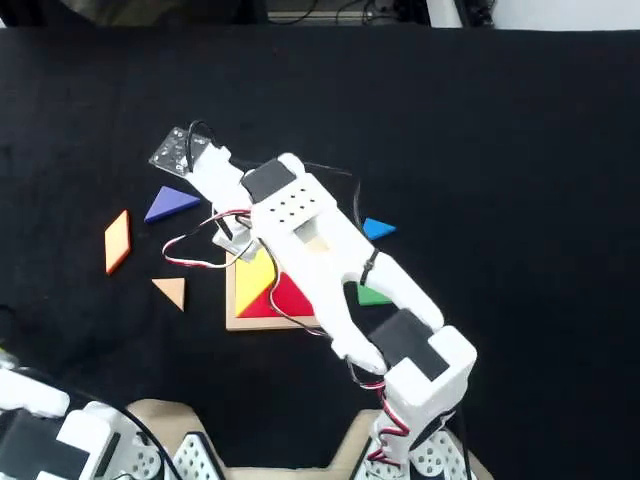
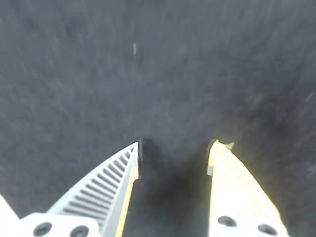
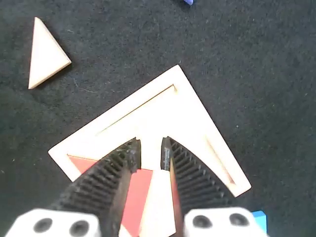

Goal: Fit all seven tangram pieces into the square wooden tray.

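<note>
Risk of disturbing seated pieces is the chief concern. The right gripper (image 3: 149, 145) hangs low over the tray (image 3: 207, 128), fingers narrowly apart with nothing seen between the tips, right beside the red piece (image 3: 138, 190) and the yellow piece (image 1: 255, 275) already lying in the tray. A descent or sweep from this position would likely nudge either one out of its seat or ride it up on the rim. Second hazard: the tray appears unfixed on the cloth (image 1: 500, 150), so a sideways push could slide it. Five pieces appear to lie outside. The tan triangle (image 1: 170, 291), orange parallelogram (image 1: 117, 240) and purple triangle (image 1: 170, 204) are on one side. The blue triangle (image 1: 378, 228) and green piece (image 1: 372, 296) are on the other, the green one partly hidden under the right arm (image 1: 330, 260). That arm spans the tray and blocks overhead sight of much of it. The left gripper (image 2: 173, 148), fingers wide apart and holding nothing, sits over bare cloth.
</note>
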